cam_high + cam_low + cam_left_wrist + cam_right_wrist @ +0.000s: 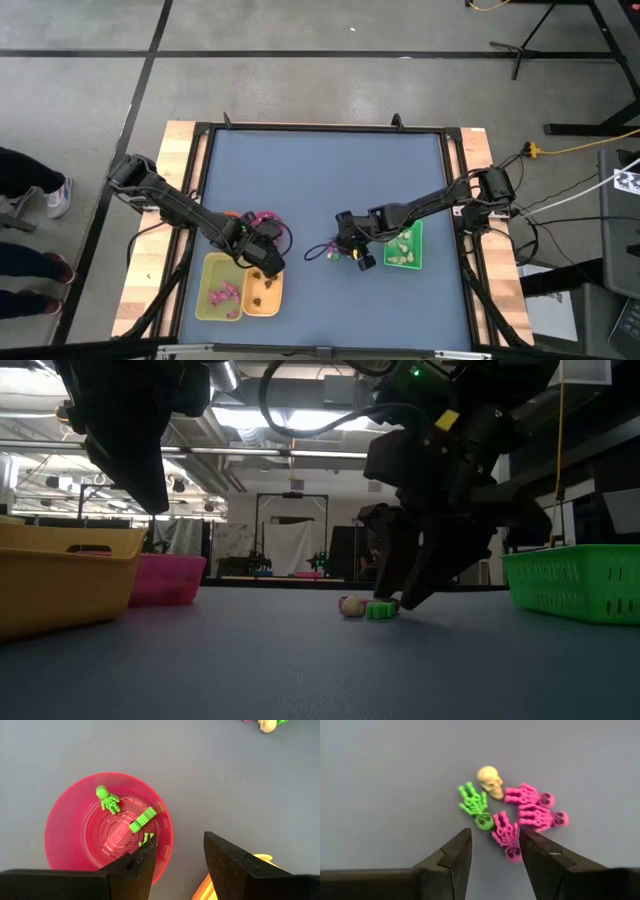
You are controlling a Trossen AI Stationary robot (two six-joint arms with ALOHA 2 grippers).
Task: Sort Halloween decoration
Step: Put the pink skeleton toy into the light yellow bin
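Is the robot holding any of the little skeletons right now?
No. Both pincers are open and empty: the right hovers over the skeletons, the left over the pink bowl.

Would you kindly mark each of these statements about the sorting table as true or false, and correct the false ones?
1. The pink bowl holds green trinkets. True.
2. The right gripper is shut on a magenta skeleton. False: its fingers stand apart above the pile and hold nothing.
3. The loose pile on the table includes a cream skull, a green skeleton and magenta skeletons. True.
4. The left gripper hovers over the green tray. False: it is open near the pink bowl; the green tray lies on the right arm's side.
5. The yellow tray holds magenta trinkets. True.
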